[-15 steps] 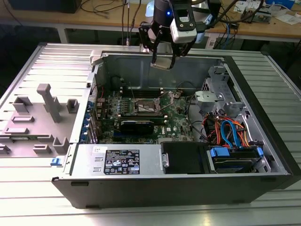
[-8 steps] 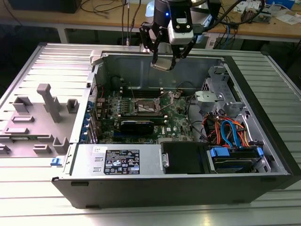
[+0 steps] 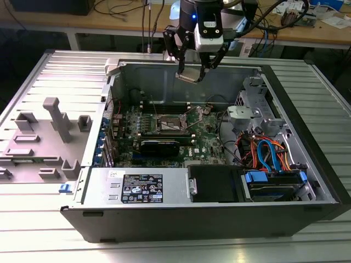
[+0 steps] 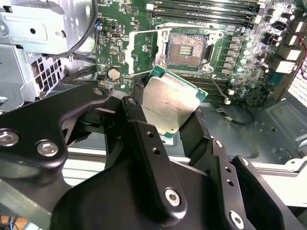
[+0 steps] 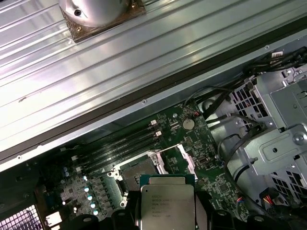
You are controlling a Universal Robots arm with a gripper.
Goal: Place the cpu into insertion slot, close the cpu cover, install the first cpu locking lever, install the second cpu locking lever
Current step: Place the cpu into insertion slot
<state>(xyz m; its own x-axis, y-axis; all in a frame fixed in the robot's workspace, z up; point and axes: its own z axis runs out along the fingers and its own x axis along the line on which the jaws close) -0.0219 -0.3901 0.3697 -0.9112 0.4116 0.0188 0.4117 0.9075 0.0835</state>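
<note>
My gripper [image 3: 190, 73] hangs over the open computer case, near its back wall, shut on the cpu [image 3: 188, 75]. In the second wrist view the black fingers [image 4: 139, 120] clamp two opposite edges of the cpu [image 4: 170, 103], its silvery top tilted. The first wrist view shows the cpu [image 5: 167, 203] from the other side. Lower down on the green motherboard [image 3: 208, 139] the insertion slot [image 3: 171, 125] [image 4: 187, 48] [image 5: 135, 170] lies bare, its pins showing. The cpu cover [image 4: 143, 48] [image 5: 178, 162] is swung open beside it. A thin lever [image 4: 219, 91] sticks out next to the slot.
Long memory slots [image 4: 206, 9] run behind the socket and a black card [image 3: 159, 145] lies in front of it. A drive cage with blue and orange cables [image 3: 269, 156] fills the exterior view's right. Grey fixtures [image 3: 55, 123] stand on the table at the exterior view's left.
</note>
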